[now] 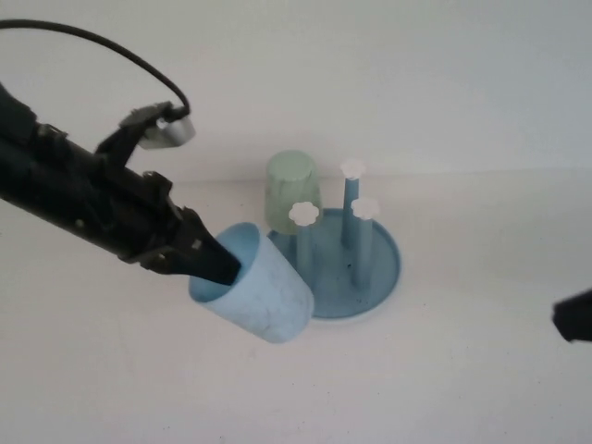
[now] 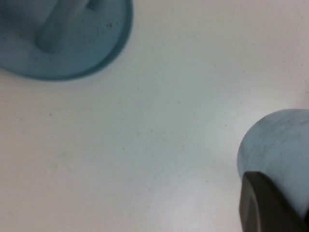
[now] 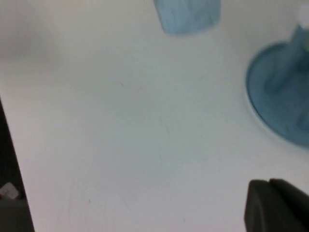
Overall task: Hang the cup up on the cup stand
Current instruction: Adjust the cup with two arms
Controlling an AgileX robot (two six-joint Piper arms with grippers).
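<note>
We are clamping the light blue cup (image 1: 254, 294) by its rim in our left gripper (image 1: 220, 267), its closed bottom pointing toward the cup stand (image 1: 381, 275) just beside; our right gripper (image 1: 575, 316), clenched empty, is moving at the table's right edge.

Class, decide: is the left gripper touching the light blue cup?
Touching. In the high view the left gripper, shut, pinches the rim of the tilted light blue cup. The right gripper is moving at the table's right edge.

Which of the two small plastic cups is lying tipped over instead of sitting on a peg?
The light blue tapered plastic cup, tipped beside the stand with the left gripper shut on its rim. The pale green cup sits upside down on a peg.
</note>
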